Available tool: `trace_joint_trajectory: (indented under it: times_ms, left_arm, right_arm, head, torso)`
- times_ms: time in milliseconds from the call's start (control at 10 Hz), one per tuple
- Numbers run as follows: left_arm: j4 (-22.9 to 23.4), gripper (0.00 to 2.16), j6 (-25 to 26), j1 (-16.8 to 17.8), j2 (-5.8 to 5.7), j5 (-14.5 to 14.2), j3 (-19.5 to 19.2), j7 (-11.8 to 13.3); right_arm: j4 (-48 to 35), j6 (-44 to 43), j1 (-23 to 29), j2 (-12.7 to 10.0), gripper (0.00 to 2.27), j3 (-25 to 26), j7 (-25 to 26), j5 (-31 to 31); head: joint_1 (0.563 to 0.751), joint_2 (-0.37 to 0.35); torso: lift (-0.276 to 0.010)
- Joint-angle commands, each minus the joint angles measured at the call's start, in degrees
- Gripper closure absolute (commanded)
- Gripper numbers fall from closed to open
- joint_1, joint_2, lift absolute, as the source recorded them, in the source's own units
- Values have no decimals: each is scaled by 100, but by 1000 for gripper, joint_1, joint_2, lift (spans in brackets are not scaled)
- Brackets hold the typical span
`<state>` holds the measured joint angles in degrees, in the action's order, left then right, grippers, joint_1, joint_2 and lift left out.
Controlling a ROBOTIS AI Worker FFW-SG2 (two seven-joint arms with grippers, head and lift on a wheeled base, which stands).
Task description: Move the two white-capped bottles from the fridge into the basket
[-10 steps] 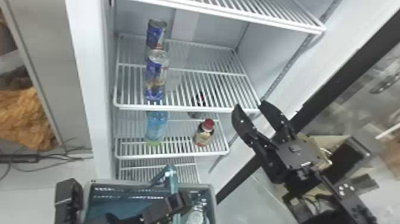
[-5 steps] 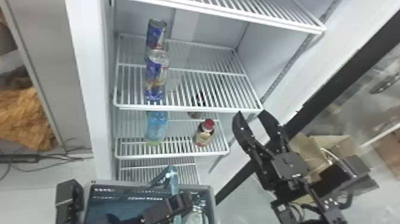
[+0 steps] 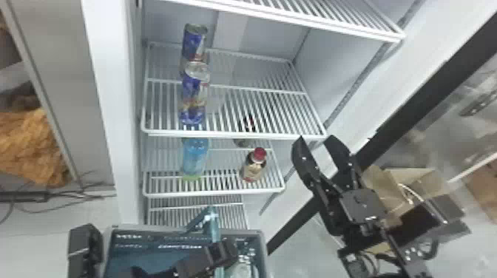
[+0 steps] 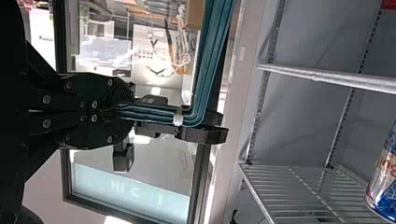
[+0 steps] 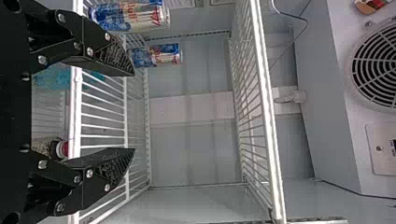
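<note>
The handle (image 3: 214,229) of the basket (image 3: 172,233) is gripped by the left gripper (image 3: 223,253), its jaws drawn narrow around it. The basket is seen in front of the fridge (image 3: 111,92), and something clear and bottle-like (image 3: 242,269) is contained at its right side; whether it is capped in white cannot be told. The right gripper (image 3: 315,137) is held at the front right corner of the middle shelf (image 3: 229,135), its fingers pointed at the fridge; its jaws are spread wide, with nothing gripped between them. On the left part of that shelf, two cans are stood upright, a front can (image 3: 193,97) and a rear can (image 3: 194,42). On the lower shelf (image 3: 214,193), a blue bottle (image 3: 195,157) is placed at the left and a red-capped bottle (image 3: 253,168) at the right. Behind the latter, a dark bottle (image 3: 243,141) is partly hidden by the middle shelf. Cardboard (image 3: 414,177) is seen beyond the right arm.
</note>
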<state>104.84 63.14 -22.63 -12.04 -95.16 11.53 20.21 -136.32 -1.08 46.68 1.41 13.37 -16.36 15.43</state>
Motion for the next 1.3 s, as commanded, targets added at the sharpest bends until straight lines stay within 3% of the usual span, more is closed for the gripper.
trace_joint_trajectory:
  times_ms: [0, 1200]
  left_arm:
    - [13, 1185, 0, -1, 0, -2, -11, 9]
    - [-1, 1185, 14, -1, 0, -36, 23, 0]
  right_arm:
    - [-1, -5, 14, 0, 524, 0, 10, 0]
    - [-226, -5, 225, -9, 525, -69, 423, -103]
  head:
    - [695, -350]
    - [695, -350]
  torso:
    - [0]
    - [0]
